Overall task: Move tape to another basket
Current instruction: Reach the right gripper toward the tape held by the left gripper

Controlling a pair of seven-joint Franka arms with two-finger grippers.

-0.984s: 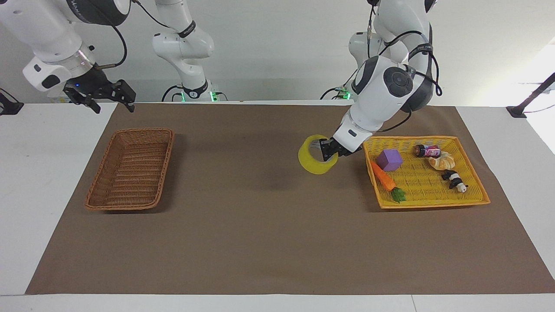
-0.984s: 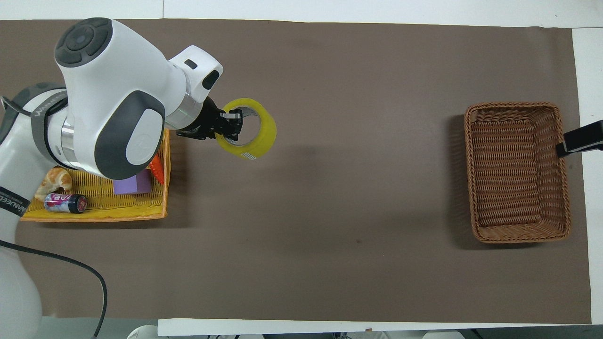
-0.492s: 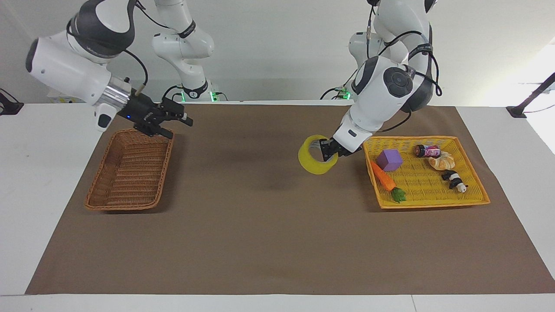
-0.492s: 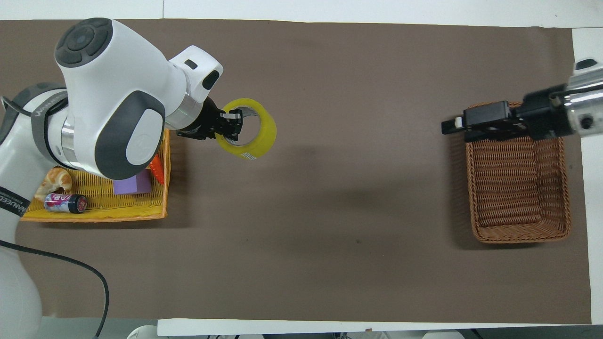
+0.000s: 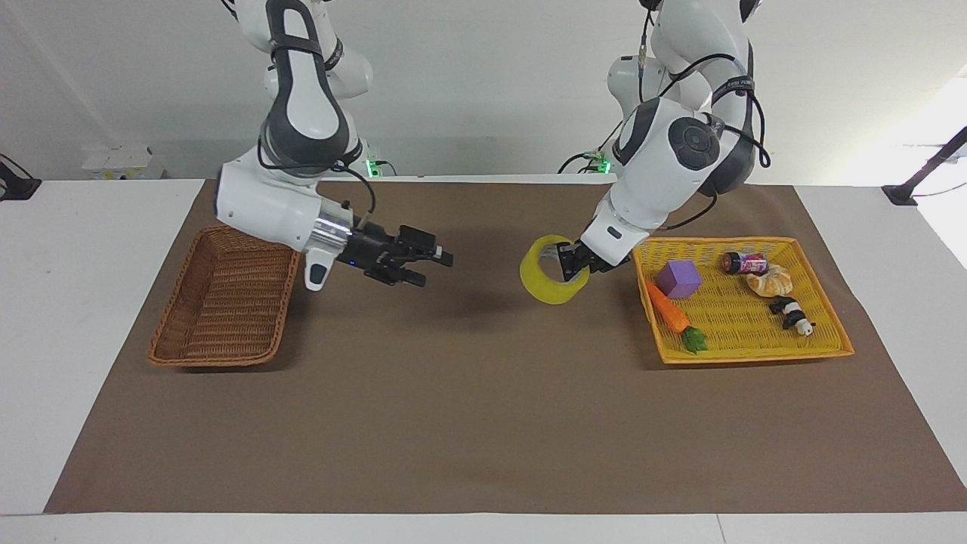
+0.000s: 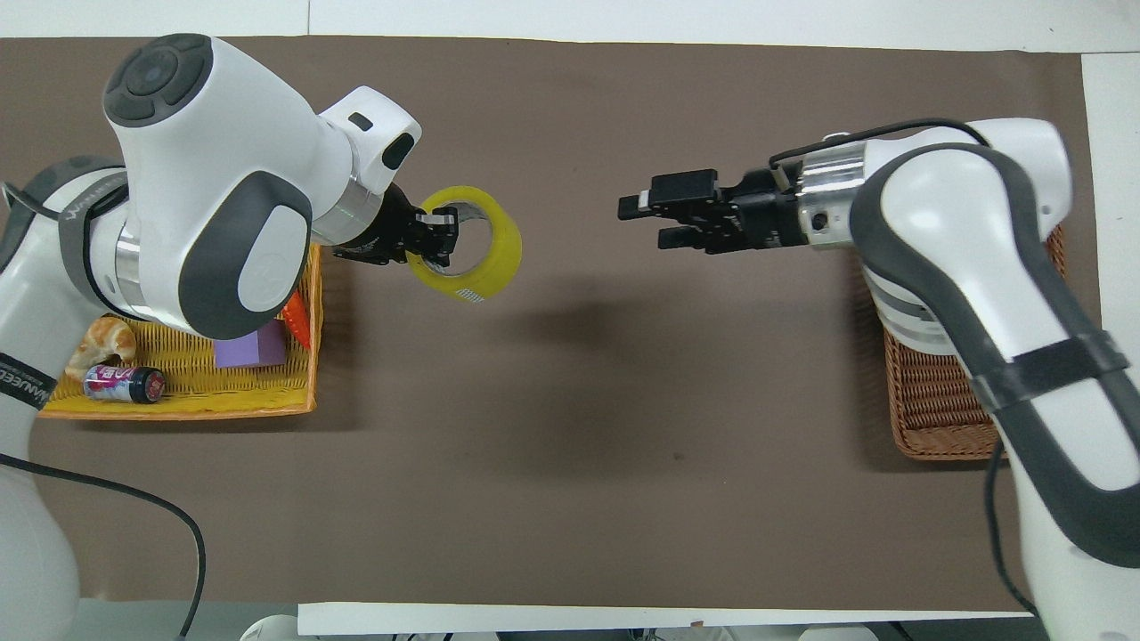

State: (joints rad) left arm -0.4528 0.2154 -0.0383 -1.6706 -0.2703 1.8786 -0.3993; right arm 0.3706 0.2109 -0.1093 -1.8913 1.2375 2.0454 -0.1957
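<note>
Left hand point(image 5: 568, 266) clamped on tape point(image 5: 549, 282), lifted over mid-desk. Right hand point(image 5: 433, 265), fingers apart, faces it. Handover and drop into basket point(image 5: 224, 296) at the right arm's desk edge remain.

Open brown mat point(image 5: 468, 408) between the two baskets, nothing lying on it. Above its middle, right gripper point(image 5: 434, 266) with fingers spread and left gripper point(image 5: 568, 264), clamped on the tape point(image 5: 550, 281), face each other with a clear gap between. Wicker basket point(image 5: 219, 302) partly roofed by the right arm; yellow tray point(image 5: 827, 344) crowded with carrot point(image 5: 671, 313), purple block point(image 5: 678, 278), bottle point(image 5: 744, 263), croissant point(image 5: 770, 281), panda point(image 5: 792, 313).
</note>
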